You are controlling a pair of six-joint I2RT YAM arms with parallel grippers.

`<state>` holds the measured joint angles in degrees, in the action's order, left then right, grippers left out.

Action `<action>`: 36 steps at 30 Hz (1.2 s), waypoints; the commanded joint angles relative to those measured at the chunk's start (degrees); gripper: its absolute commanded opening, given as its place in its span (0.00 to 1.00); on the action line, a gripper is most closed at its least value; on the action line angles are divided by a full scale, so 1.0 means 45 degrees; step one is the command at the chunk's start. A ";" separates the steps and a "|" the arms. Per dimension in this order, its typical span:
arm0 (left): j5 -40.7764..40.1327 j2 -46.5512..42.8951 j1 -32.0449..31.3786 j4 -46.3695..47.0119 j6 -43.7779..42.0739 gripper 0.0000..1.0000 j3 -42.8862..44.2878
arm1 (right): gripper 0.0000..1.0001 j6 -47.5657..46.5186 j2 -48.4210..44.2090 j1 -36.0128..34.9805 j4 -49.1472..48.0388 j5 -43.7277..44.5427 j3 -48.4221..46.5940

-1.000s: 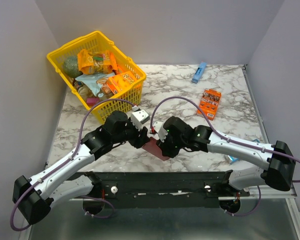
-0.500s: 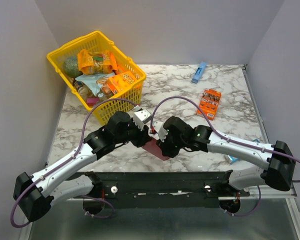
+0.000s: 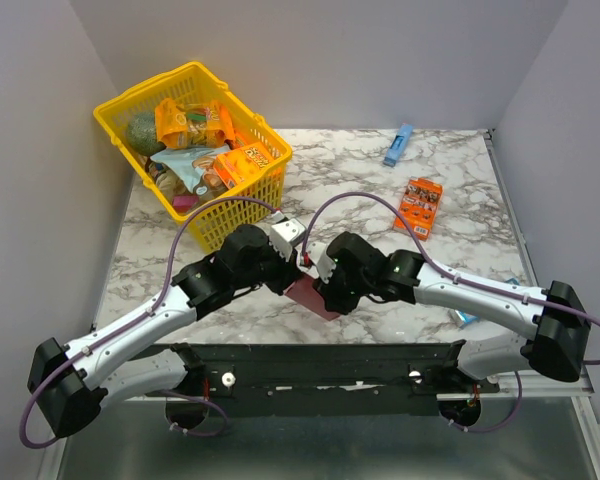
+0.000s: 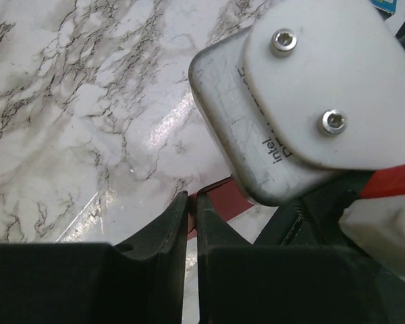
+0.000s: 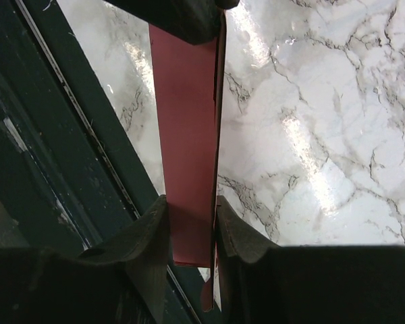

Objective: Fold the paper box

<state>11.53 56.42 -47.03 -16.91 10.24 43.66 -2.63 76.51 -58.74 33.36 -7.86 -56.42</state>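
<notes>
Work centres just past the arm bases, where the paper box (image 3: 307,297) hangs between the two wrists over the near part of the tabletop (image 3: 460,170). It is a pink box already opened into shape, and we cannot tell whether it touches the marble. The right tool (image 5: 191,204) clamps one end, fingers snug on either side of the box, and has barely shifted in the last second. The left tool (image 4: 192,200) is what has changed. Its arm has crept rightward and inward, and its fingers are now drawn to a thin slit at the box's other end, seemingly pinching it. We judge both ends are now held, so creasing can begin. Farther back, the yellow basket (image 3: 140,88), orange box (image 3: 419,205) and blue box (image 3: 398,145) lie unmoved, well apart.
</notes>
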 commanded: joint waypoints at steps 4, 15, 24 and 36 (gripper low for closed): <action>-0.0979 0.0390 -0.0507 -0.0520 0.0671 0.12 0.0669 | 0.33 -0.0001 0.0361 0.0085 0.0183 0.0847 -0.0352; -0.2909 0.0606 -0.1093 0.0085 0.3367 0.06 0.0201 | 0.33 0.0233 0.0517 0.0104 0.0183 0.1492 -0.0411; -0.3869 0.0801 -0.1580 0.1296 0.4834 0.05 -0.0932 | 0.33 0.0566 0.0868 0.0085 0.0144 0.2760 -0.0450; -0.5335 0.0996 -0.2167 0.2682 0.4755 0.02 -0.2280 | 0.32 0.0898 0.0986 0.0085 0.0008 0.3055 -0.0313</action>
<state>-10.55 60.20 -55.46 -5.93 31.09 35.86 -0.38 80.23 -58.78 35.40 0.86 -56.86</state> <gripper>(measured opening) 0.054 0.371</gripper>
